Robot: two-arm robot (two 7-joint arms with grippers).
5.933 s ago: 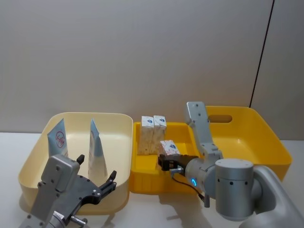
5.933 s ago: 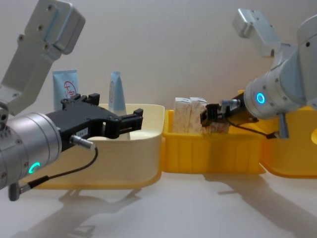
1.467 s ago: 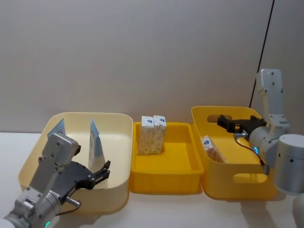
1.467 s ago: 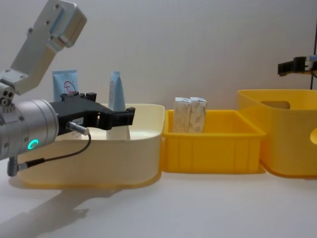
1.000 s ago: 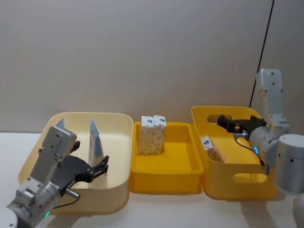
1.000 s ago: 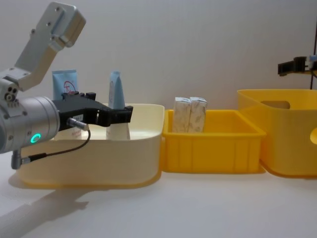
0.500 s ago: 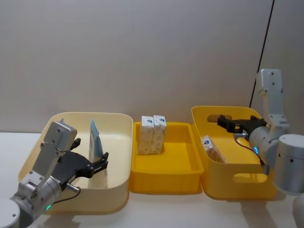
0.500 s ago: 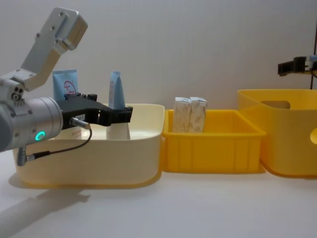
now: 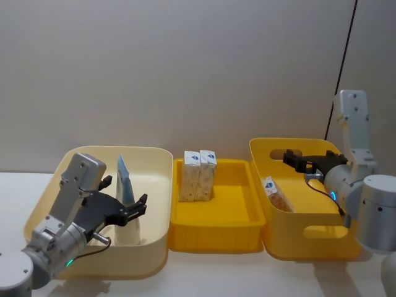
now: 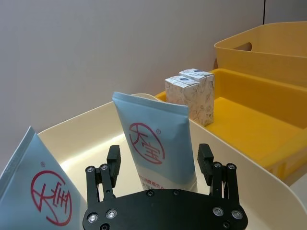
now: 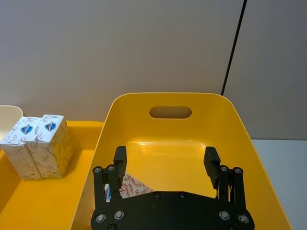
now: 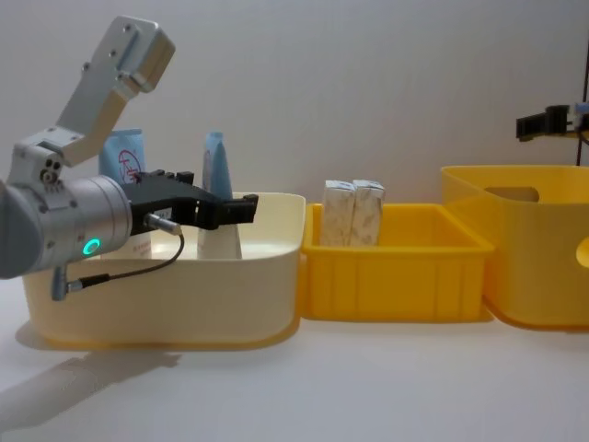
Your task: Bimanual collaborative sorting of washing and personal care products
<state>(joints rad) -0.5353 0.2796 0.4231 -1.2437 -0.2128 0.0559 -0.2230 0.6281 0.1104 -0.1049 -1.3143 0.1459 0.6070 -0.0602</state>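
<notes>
Head view: my left end effector is inside the cream bin, jaws spread to either side of a tube. The tube stands upright on its cap, so its flat body is easy to pinch. My right end effector hangs open and empty over the yellow bin. A carton lies just below it, leaning on the wall; I'd say that one is sorted.

Left wrist view: the tube stands between the fingers with a gap on each side, not gripped yet. A second tube stands beside the end effector, and two cartons wait beyond it in the tray.

Right wrist view: fingers wide apart, the carton beneath them.

Chest view: the left fingers are level with the tube's lower half, above the rim.

A second and a half ago the left end effector was short of the tube; now it straddles it. The right has not moved since then. Six seconds back it was down in the tray, holding that carton.
</notes>
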